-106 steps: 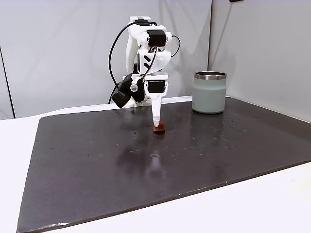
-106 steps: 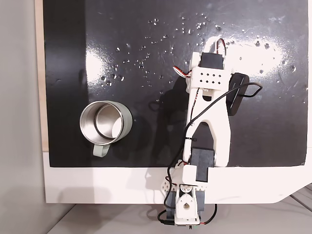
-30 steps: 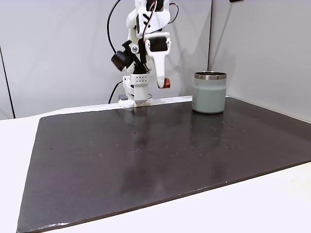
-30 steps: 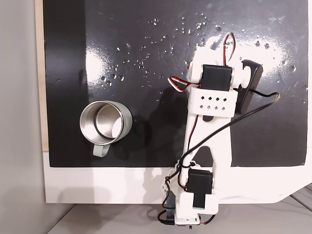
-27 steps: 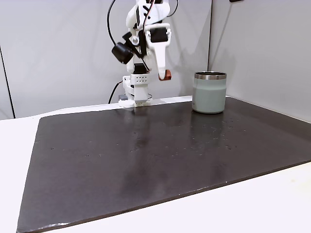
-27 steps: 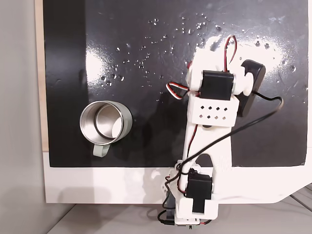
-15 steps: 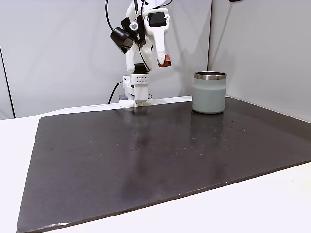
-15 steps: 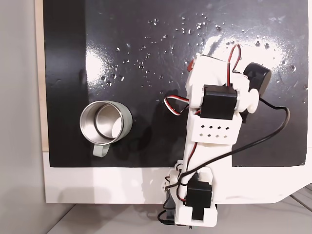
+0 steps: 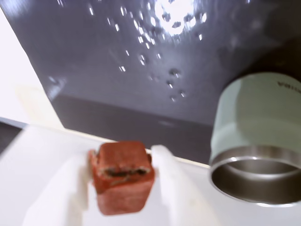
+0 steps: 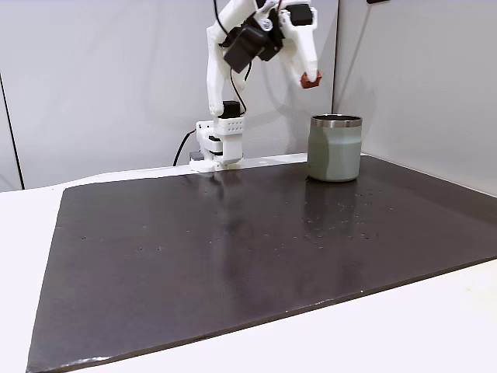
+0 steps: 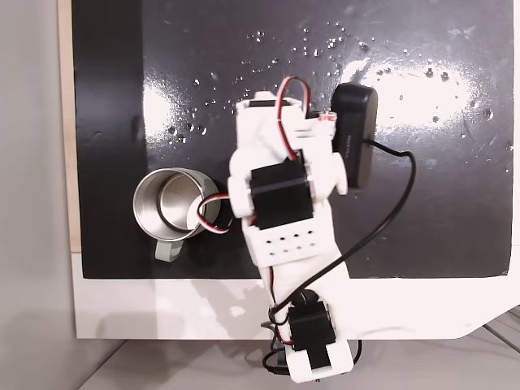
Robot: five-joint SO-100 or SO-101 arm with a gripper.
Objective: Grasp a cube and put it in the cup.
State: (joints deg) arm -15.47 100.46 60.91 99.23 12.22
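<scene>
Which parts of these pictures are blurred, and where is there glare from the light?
In the wrist view the jaws are soft and out of focus, while the cube between them and the cup are somewhat sharper; bright glare spots lie on the dark mat. In the fixed view from above, white glare patches shine on the mat. The fixed side view is sharp, with faint reflections.

You see white printed arm [image 10: 225,47], black servo blocks [image 11: 280,195], red-white-black wires [image 11: 290,93], black camera pod [image 11: 355,134] beside servo, perforated white bracket [image 11: 288,242].
</scene>
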